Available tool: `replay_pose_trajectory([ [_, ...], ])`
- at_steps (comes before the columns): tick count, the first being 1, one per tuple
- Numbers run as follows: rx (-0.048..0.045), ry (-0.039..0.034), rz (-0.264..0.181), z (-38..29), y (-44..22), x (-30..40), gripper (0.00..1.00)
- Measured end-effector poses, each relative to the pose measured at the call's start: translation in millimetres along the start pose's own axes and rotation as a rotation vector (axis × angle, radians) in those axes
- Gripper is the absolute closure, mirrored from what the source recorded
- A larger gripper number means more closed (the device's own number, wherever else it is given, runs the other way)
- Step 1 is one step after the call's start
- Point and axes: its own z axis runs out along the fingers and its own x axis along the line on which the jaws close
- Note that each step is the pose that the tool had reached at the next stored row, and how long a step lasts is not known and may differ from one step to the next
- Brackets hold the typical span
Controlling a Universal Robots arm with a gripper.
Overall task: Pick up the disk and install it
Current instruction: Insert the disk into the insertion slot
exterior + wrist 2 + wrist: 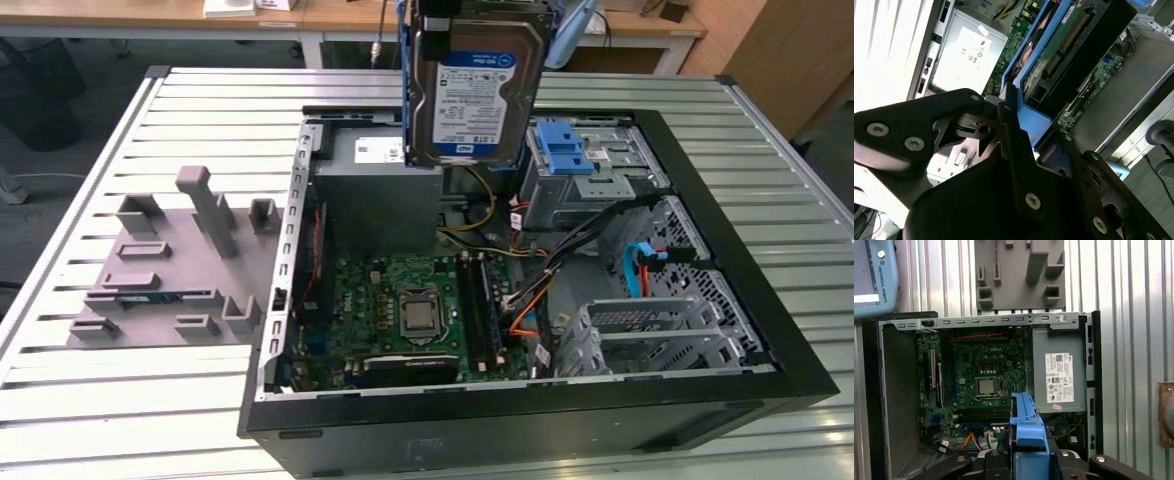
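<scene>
Hanging over the case (pixel 534 425): disk (pixel 474 85), seemingly in the gripper (pixel 1036 131).

silver rectangular hard disk (pixel 474 90): white-and-blue label (pixel 467 112), blue plastic frame (pixel 1026 432) | flat circuit motherboard (pixel 414 310): green | open metal computer case (pixel 534 430): black | moulded plastic fixture tray (pixel 160 290): grey | slatted metal table (pixel 107 400): pale silver, ribbed stripes

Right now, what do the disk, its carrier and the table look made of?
Disk: metal casing by the look, with a dull grey sheen at the edges around a smooth printed label.
Carrier: likely moulded plastic, going by its even matte blue and rounded edges.
Table: metal slats, pale with soft reflections along the ribs. Probably aluminium or steel, but I can't tell which.
</scene>
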Motion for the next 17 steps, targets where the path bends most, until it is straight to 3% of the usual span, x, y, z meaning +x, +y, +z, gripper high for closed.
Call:
replay_pose_trajectory([
  [12, 0.0000, 0.0000, 0.001, 0.2, -0.8, 13.2, 0.64],
  [17, 0.0000, 0.0001, 0.001, 0.2, -0.8, 14.3, 0.64],
])
